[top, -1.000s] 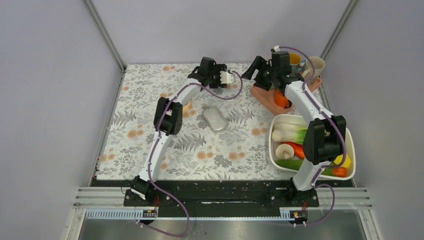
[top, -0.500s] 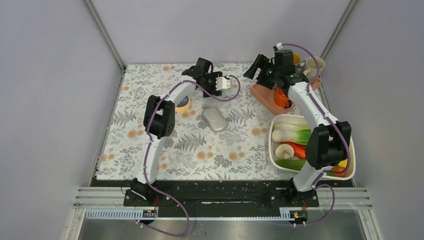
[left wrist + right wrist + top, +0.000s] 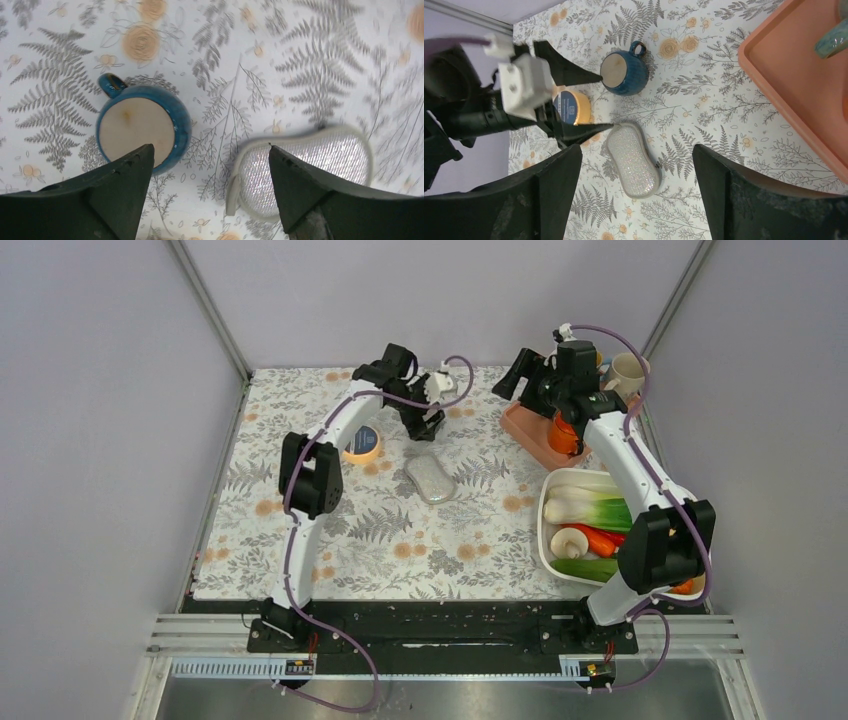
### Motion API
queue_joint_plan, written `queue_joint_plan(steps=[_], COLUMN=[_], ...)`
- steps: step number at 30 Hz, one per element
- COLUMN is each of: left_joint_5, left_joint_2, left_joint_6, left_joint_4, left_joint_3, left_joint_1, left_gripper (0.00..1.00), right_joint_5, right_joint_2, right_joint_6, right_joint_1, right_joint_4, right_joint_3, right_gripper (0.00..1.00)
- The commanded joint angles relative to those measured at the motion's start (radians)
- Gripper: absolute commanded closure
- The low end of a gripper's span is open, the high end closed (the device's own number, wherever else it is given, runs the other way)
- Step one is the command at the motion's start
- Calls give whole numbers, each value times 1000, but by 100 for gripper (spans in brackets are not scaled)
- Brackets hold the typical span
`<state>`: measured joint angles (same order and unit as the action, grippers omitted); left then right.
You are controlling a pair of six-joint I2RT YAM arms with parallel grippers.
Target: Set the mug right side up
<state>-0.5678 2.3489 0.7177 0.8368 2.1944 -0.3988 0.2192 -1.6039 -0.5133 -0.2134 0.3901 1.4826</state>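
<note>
Bench: the flower-patterned bench (image 3: 260, 540) carries everything. Its lower centre in the top view is the widest open stretch, between the left arm and the vegetable tub.
Right side: a white tub of vegetables (image 3: 546, 532) at the right edge and a salmon-pink plastic tray (image 3: 784, 90) at the upper right leave little room there.
Left hand: the left hand (image 3: 209, 150) hangs over the upper centre of the bench, spread wide and grasping nothing. In its own view one finger overlaps the mug's lower rim, and the other stands over the pad.
Right hand: the right hand (image 3: 636, 152) is released too, jaws wide and empty, raised near the tray at the upper right.
Pad: a silver glittery oval scrub pad (image 3: 305, 172) lies at the lower right of the left wrist view, near the mug but apart from it.
Mug: the blue glazed ceramic mug (image 3: 142, 127) sits at left centre of that view, bare tan base up and handle to the upper left. The top view hides it under the left wrist.
Disc: a yellow-rimmed round disc (image 3: 571, 107) lies near the mug, at centre left of the right wrist view.
Done: nothing of the turn, as I judge it; the mug is inverted and ungrasped.
Left: centre on the mug, grasp, lift, flip, set down.
Room: bare cloth lies around the mug, enough for a lift-and-flip.
</note>
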Motion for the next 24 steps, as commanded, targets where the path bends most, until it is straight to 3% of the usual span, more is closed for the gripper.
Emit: queue_joint_plan(steps=[1, 7, 14, 18, 24], left_joint_5=[116, 370, 492, 467, 358], left_joint_2=[-38, 125, 196, 199, 72], left_joint_6=[-551, -748, -626, -608, -498], left_joint_4=[-234, -249, -262, -227, -178], left_joint_3=[46, 186, 223, 217, 46], left_joint_1=[-1, -10, -36, -35, -35], left_gripper=[12, 12, 8, 14, 32], right_joint_5=[-35, -39, -57, -64, -78], right_joint_2=[59, 78, 95, 101, 118], right_joint_6=[29, 39, 63, 68, 84], right_joint_1=[6, 15, 19, 18, 21], right_joint_4=[-12, -12, 6, 16, 18], right_joint_3=[-34, -61, -69, -68, -82], right_gripper=[9, 9, 9, 9, 9])
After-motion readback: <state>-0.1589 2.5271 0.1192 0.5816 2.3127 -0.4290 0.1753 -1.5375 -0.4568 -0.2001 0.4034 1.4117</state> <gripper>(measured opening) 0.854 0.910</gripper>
